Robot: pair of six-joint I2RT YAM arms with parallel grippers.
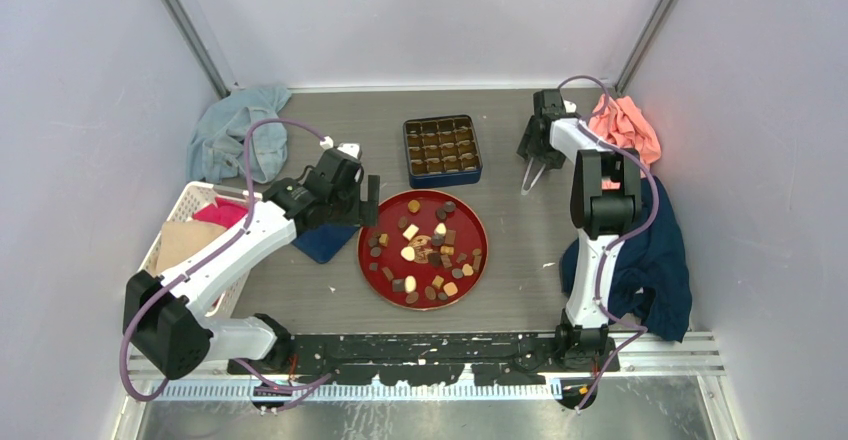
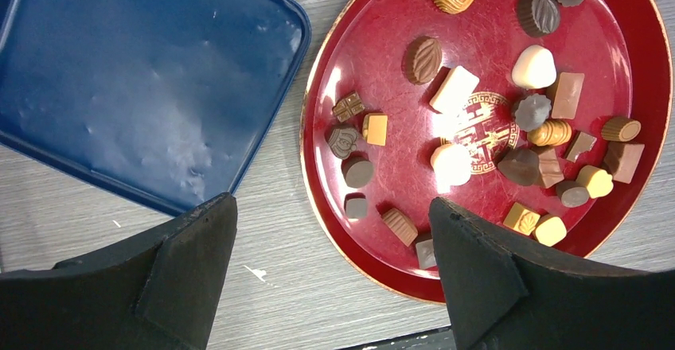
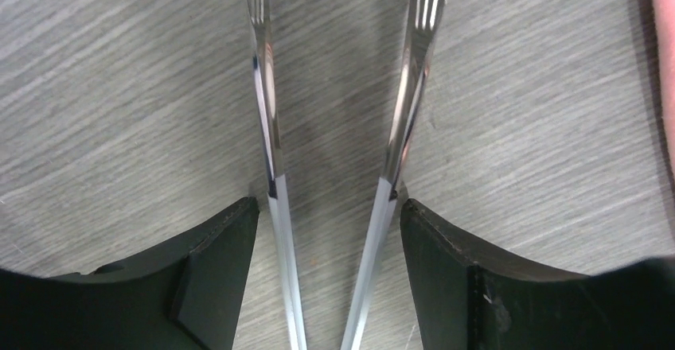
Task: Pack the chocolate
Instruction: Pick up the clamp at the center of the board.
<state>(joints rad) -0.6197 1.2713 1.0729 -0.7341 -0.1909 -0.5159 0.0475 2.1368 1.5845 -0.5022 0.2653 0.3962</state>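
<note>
Item one, the chocolate [image 2: 454,89]: we counted a loose assortment of dark, tan, orange-brown and cream pieces, all lying scattered on the red plate [image 2: 382,40] at the middle of the grey surface [image 1: 520,250]. Item two, a compartmented blue tin [image 1: 445,177], stood just beyond the plate's far rim; its cells were empty. Item three, a blue lid [image 2: 143,79], lay flat just beside the plate's left edge. The left pincer [image 2: 330,203] hung over the gap between lid and plate, spread wide and holding nothing. The right pincer [image 3: 329,203] was at the far right of the surface, its fingers flanking a pair of metal tongs [image 3: 267,111], one shiny arm close against each; we could not tell whether they actually pressed on the tongs. Sundries: a grey-blue cloth [image 1: 235,130] far left, a white basket [image 1: 185,210] at the left edge, a coral cloth [image 1: 625,125] far right, and a navy cloth [image 1: 650,260] beside the right arm.
</note>
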